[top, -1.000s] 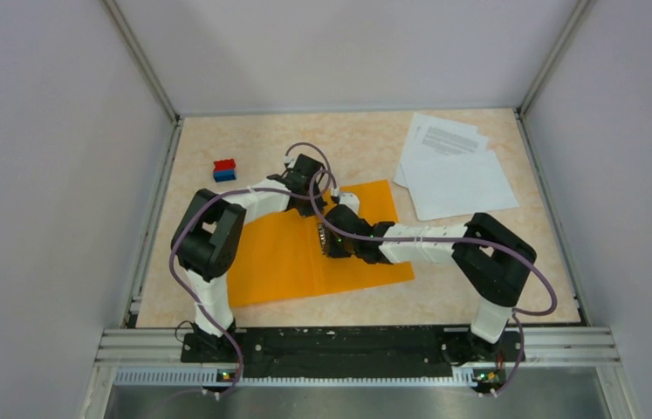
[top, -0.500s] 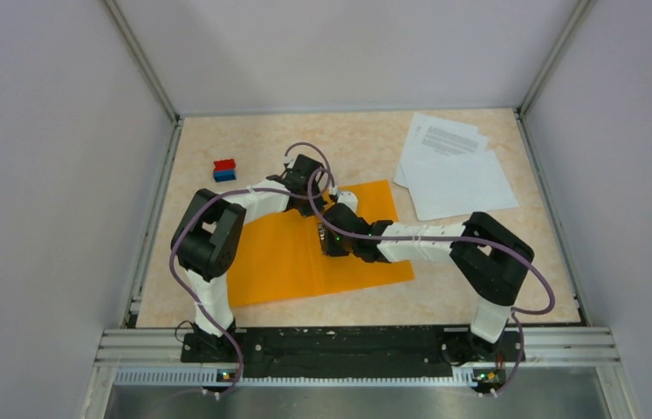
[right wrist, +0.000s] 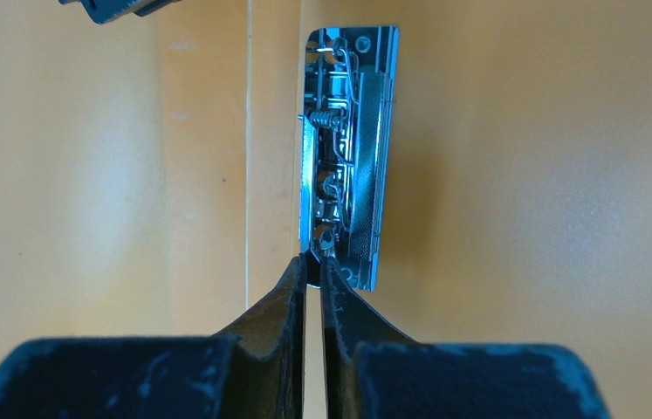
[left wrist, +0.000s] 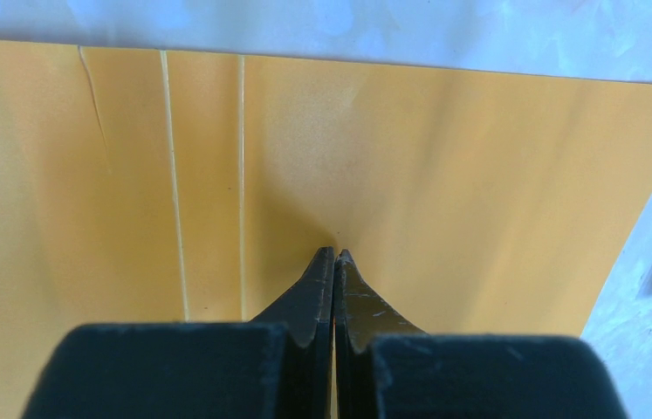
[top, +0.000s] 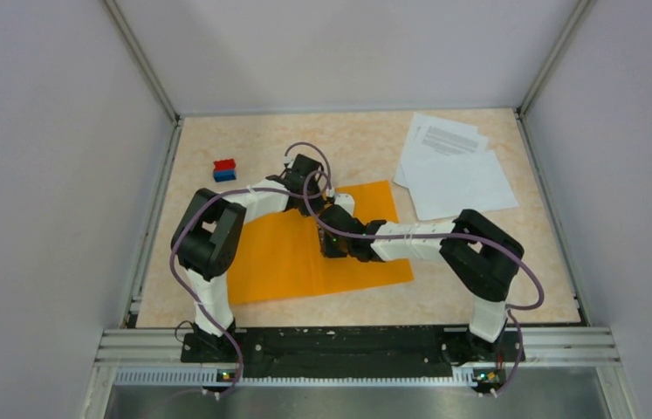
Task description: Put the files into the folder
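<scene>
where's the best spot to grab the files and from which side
Probably the top blank sheet's near corner, coming in low from the near side: the files lie flat and fanned, so only an exposed corner offers the right end effector a pinch.

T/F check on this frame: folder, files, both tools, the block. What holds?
1. The folder lies open with its metal clip exposed. True.
2. The files are already inside the folder. False: they lie on the table at the far right, apart from it.
3. The left tool is wide open. False: it is shut, tips at the folder's orange surface.
4. The right tool has its tips at one end of the metal clip. True.
5. The red-and-blue block sits on the folder. False: it stands on the table, off the folder.
</scene>
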